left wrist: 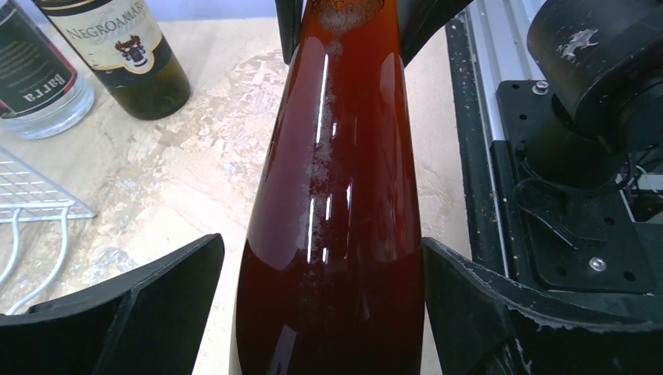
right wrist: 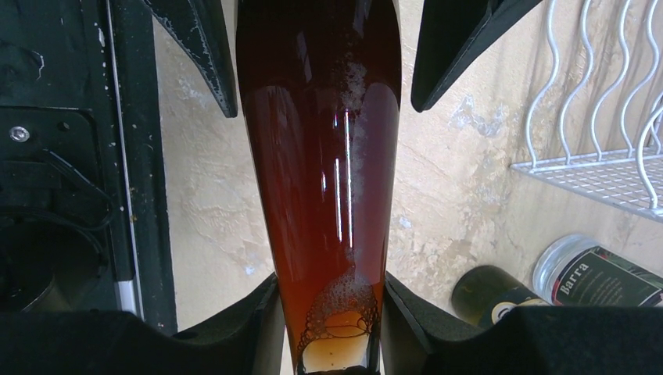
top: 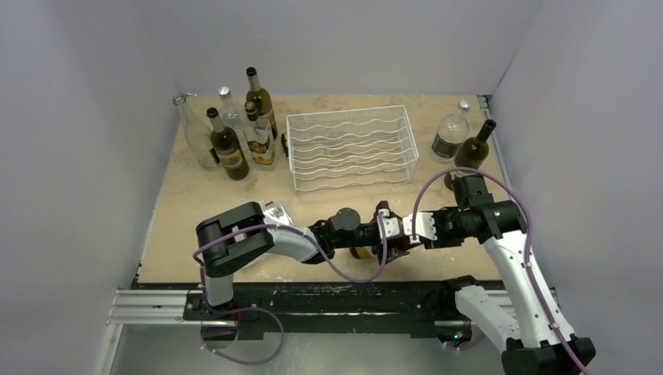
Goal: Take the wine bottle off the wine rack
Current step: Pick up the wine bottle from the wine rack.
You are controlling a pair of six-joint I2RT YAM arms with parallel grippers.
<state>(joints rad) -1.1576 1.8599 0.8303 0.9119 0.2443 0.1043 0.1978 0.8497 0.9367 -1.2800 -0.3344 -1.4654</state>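
- Top external view: the wine rack (top: 348, 148) stands at the back middle of the bench (top: 180, 215) with no bottle on its wavy rows. The wine bottle (left wrist: 332, 234) is well clear of it, near the front edge of the bench, where the two arms meet.
- Its long axis runs left to right, roughly along that near edge. The neck points toward the right arm and the broad body toward the left arm.
- Right wrist view: the right fingers (right wrist: 234, 336) are closed on the narrow neck, one on each side and touching the glass. This arm has the bottle.
- Left wrist view: the left fingers (left wrist: 117, 320) stand wide apart around the amber body. The one on the left of the picture is clear of the glass. The other is against it or just beside it; I cannot tell which. They grip nothing.
- Both arms are equally near, at opposite ends, facing each other along the bottle's axis.
- The bottle hangs above the bench.
- By my judgement the lift off the rack is done, and a hand-over or a set-down is left.
- If the left arm takes the bottle, its fingers need only close across the body before the neck is released. Smooth, tapering glass may slide.
- Spare bottles (top: 228, 148) stand at the back left and back right, the back right ones close beside the right arm.
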